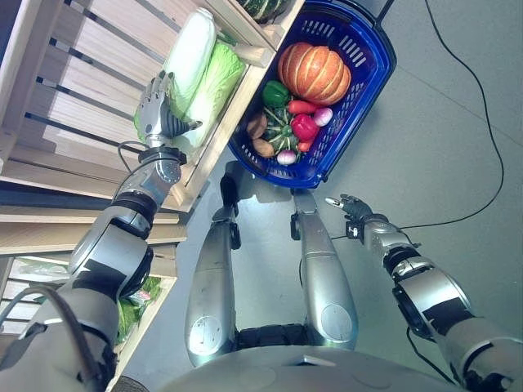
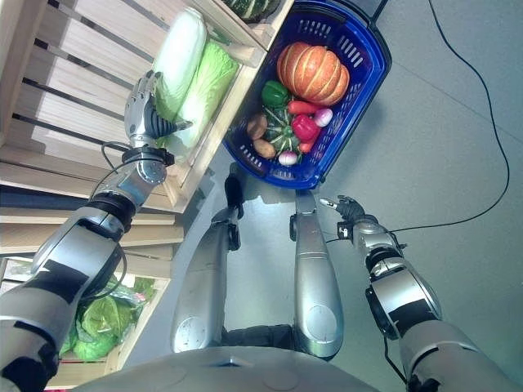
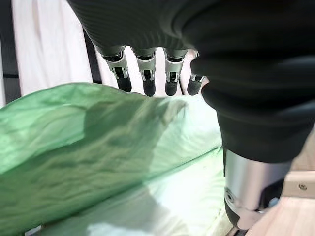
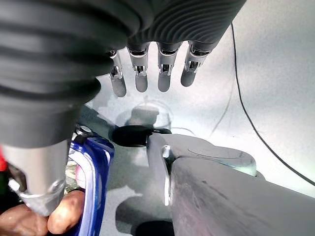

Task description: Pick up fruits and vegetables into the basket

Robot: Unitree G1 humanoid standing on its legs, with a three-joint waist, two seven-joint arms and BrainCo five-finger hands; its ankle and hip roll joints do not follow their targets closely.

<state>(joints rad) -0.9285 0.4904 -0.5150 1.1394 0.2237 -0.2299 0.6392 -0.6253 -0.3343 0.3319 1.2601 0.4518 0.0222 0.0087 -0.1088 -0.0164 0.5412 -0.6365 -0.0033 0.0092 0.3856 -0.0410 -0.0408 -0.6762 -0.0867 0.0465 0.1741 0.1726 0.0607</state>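
Two long napa cabbages lie side by side on a slatted wooden shelf (image 1: 98,90): a pale one (image 1: 192,49) and a greener one (image 1: 219,82). My left hand (image 1: 159,110) rests at their near ends. Its straight fingers (image 3: 147,83) reach over the green leaves (image 3: 98,147) and its thumb (image 3: 251,187) sits on the other side, so the hand is open. On the floor, the blue basket (image 1: 359,106) holds a pumpkin (image 1: 315,72), a green pepper (image 1: 275,92), a red pepper (image 1: 304,126), potatoes (image 1: 263,147) and smaller vegetables. My right hand (image 1: 353,208) hangs open and empty near the basket.
The shelf's front rail (image 1: 221,122) stands between the cabbages and the basket. A dark green squash (image 1: 261,6) sits farther along the shelf. Leafy greens (image 1: 135,306) lie on a lower shelf. Grey floor spreads to the right of the basket.
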